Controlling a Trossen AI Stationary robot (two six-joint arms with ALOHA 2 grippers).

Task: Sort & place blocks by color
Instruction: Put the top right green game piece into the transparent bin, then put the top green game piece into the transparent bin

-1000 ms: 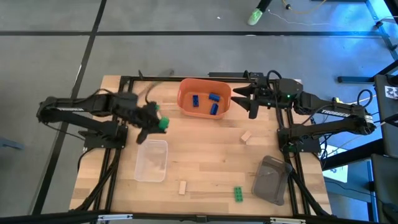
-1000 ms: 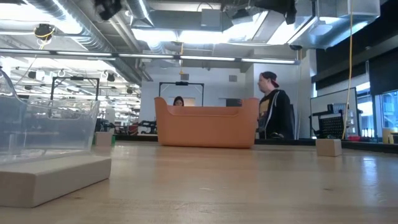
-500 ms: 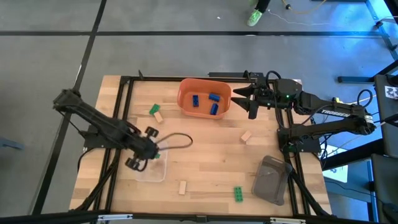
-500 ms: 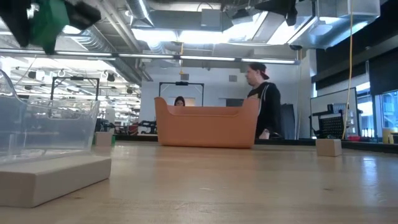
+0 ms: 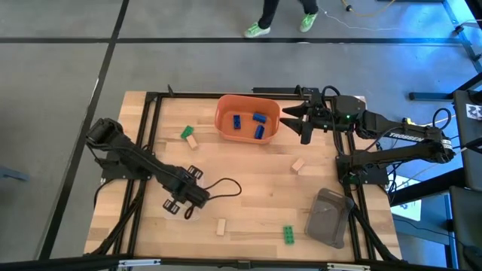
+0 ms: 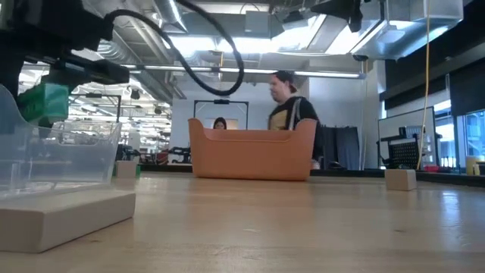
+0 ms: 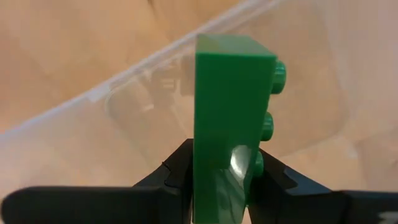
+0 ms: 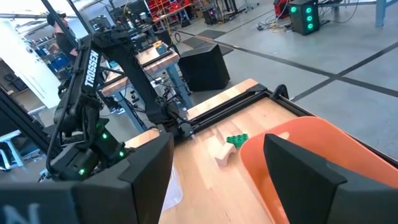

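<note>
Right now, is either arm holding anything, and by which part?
The left gripper holds a green block over the clear tray, its fingers pinching the block's lower end, studded side and opposite face clamped, studs sideways. The right gripper, beside the orange bin, holds nothing.

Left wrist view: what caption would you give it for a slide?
The left gripper holds a green block upright above the clear tray.

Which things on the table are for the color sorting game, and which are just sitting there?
For the job:
- green block pinched in the left gripper, over the clear tray
- blue blocks in the orange bin
- loose green blocks and tan blocks

Just there:
- grey tray
- right gripper, waiting open beside the bin
</note>
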